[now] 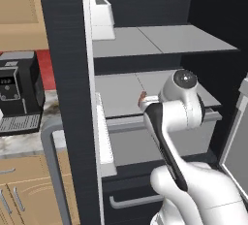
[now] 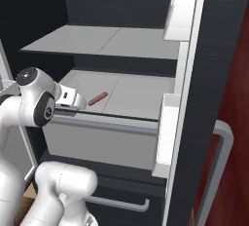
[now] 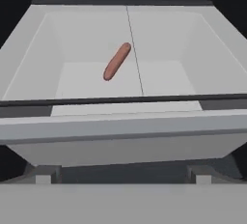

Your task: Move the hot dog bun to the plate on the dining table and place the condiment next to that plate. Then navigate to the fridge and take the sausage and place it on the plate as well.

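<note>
The fridge (image 2: 214, 64) stood open, its pale grey shelves bare except for the sausage (image 2: 97, 98), which lay on the lower shelf (image 2: 131, 98) just behind the front lip of a pale drawer (image 2: 97, 144). In the hand view the sausage (image 3: 117, 61) sat slightly above centre, slanted from about 7 o'clock to 1 o'clock, just left of the thin seam running down the shelf. In the left base view only its reddish end (image 1: 142, 95) peeked out at the 9 o'clock side of the arm's wrist; the rest was hidden behind the white arm.

The gripper (image 2: 80, 102) was hard to make out: the right base view showed the white hand reaching toward the sausage from the 9 o'clock side, stopping just short of it, but the fingers themselves were too small to read there. Going by the recording, the fingers were spread fully apart, and nothing was grasped.

At the 9 o'clock edge of the left base view a black coffee machine (image 1: 18, 93) stood on a counter (image 1: 24, 141), partly cut off by the picture's edge.
</note>
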Robot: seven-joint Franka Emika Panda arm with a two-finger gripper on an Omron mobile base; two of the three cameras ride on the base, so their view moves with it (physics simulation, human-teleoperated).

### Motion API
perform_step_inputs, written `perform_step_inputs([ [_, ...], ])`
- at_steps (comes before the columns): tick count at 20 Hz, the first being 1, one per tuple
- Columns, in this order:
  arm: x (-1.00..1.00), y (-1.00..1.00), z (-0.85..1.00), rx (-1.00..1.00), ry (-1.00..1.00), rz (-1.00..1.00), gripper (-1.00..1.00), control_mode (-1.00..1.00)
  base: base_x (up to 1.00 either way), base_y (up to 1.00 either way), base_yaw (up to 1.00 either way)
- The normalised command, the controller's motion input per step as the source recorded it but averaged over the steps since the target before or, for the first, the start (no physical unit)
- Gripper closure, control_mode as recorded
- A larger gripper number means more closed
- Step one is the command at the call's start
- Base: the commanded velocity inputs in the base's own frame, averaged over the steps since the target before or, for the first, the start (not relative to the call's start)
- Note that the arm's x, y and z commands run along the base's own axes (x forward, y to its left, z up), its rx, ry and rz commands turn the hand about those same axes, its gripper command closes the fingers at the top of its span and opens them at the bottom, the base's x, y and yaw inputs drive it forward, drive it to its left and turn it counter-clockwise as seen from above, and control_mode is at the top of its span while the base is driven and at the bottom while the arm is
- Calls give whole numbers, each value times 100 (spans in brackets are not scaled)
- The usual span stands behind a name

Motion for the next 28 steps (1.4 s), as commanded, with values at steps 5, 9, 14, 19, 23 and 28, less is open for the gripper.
perform_step_inputs([
  [5, 80, 12, -1, 4, -6, -6, -100, -100, 0, 0, 0],
  [9, 68, 0, -7, 0, 0, 0, -100, -100, 0, 0, 0],
  [14, 43, 0, -23, 0, 0, 0, -100, -100, 0, 0, 0],
  [19, 44, 0, -24, 0, 0, 0, -100, -100, 0, 0, 0],
  [23, 49, 0, -31, 0, 0, 0, -100, -100, 0, 0, 0],
  [28, 56, 0, -25, 0, 0, 0, -100, -100, 0, 0, 0],
])
